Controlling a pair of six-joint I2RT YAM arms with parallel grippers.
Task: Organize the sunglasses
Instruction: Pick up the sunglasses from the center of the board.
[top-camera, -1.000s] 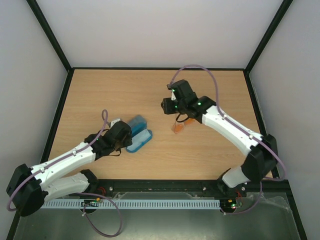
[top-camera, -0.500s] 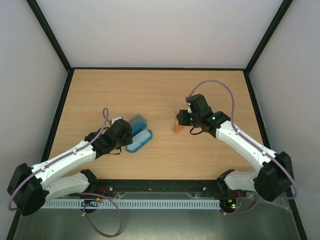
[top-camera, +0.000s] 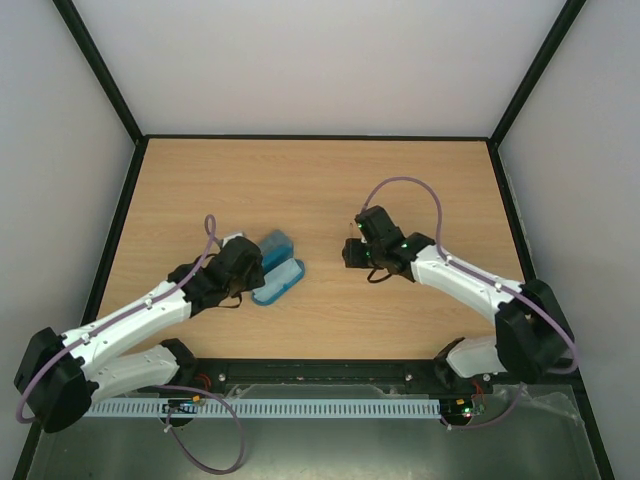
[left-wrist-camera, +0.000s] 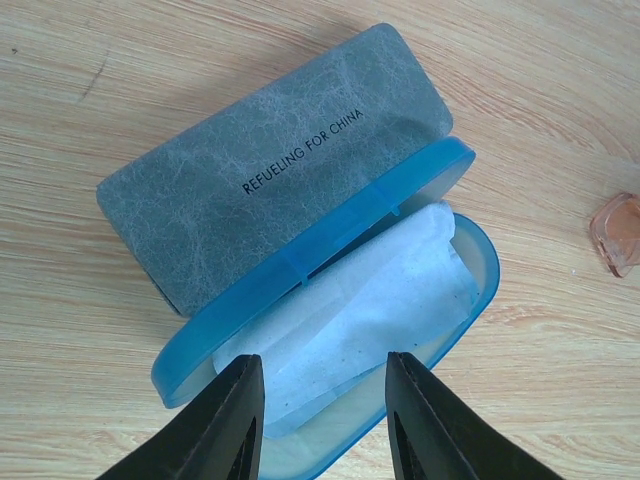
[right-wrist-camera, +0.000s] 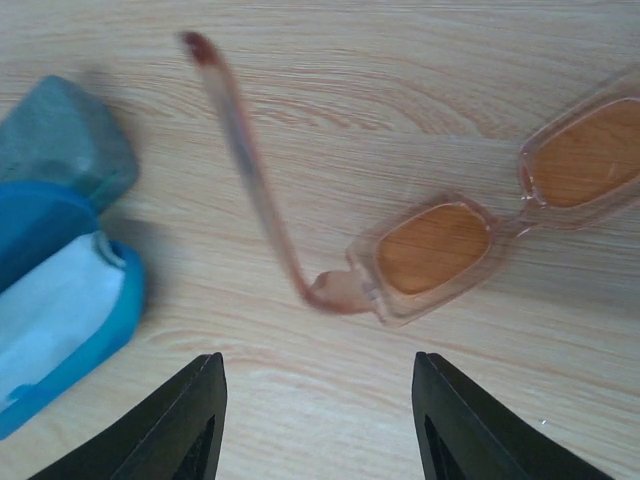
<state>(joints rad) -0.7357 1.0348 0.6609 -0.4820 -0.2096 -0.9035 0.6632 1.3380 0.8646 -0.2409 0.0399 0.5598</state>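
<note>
Right claw (right-wrist-camera: 320, 375): fingers spread wide with nothing between them, hanging low over the tabletop (top-camera: 300, 180).
Left claw (left-wrist-camera: 325, 365): fingers also parted and gripping nothing, parked over the near edge of the open blue case (left-wrist-camera: 280, 180).
Orange sunglasses (right-wrist-camera: 432, 248): lying on the bare wood just ahead of the right claw's fingertips, not touched by anything.
Long axis: the front with both lenses runs on a slant, from in front of the claw up and off to its right. It's not square to the gap between the fingers.
Loose temple: one arm is folded out and sticks away to the upper left, toward the case.
Nearer arm: the right one, easily. From the left wrist view only a bit of lens peeks in at the far right edge, well apart from that claw.
Case side: it sits to the left of the glasses in the right wrist view, lid flipped back, with the pale blue cloth (left-wrist-camera: 370, 290) lying in the tray.
Count: one pair of sunglasses, one case, one cloth. No second pair shows in any view.
My guess: the right claw drops straight onto the near lens or the hinge — probably needs a wrist twist first to square up with that slanted frame.
</note>
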